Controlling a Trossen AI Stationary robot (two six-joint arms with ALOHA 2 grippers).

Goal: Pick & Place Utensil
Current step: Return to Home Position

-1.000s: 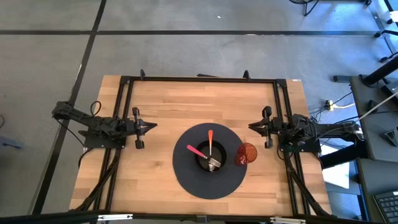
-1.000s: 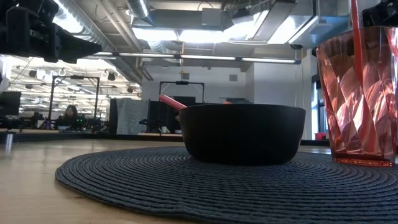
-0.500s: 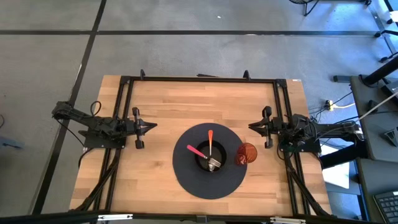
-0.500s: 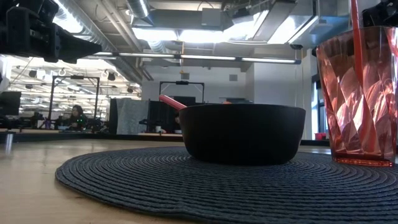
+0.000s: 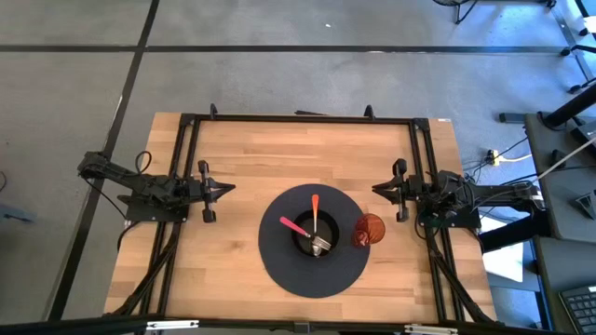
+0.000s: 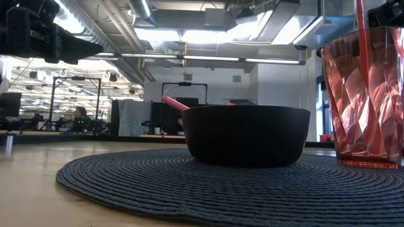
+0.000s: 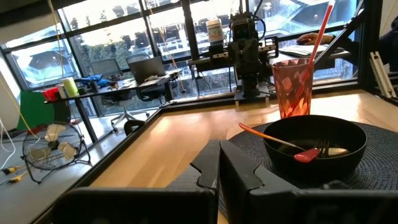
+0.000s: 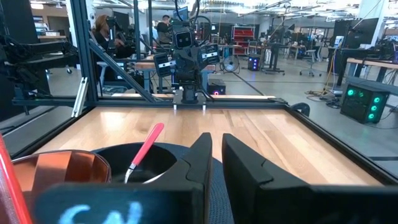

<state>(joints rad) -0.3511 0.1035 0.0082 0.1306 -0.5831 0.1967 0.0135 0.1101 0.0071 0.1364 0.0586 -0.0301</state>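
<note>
A black bowl (image 5: pixel 315 239) stands in the middle of a round dark woven mat (image 5: pixel 279 265). In it lie a pink-handled fork and an orange-handled spoon; the handles of the pink fork and the orange spoon lean on the rim. A red faceted cup (image 5: pixel 369 230) holding a red straw (image 6: pixel 362 25) stands on the mat's right edge. My left gripper (image 5: pixel 226 189) hovers shut left of the mat, pointing right. My right gripper (image 5: pixel 376 190) hovers slightly open just beyond the cup, pointing left. Neither touches anything.
Black rails (image 5: pixel 298 118) frame the wooden table (image 5: pixel 251 154) along its far, left and right sides. Bare wood lies between the grippers and the far rail, and left of the mat. Beyond the table are desks and people (image 8: pixel 101 28).
</note>
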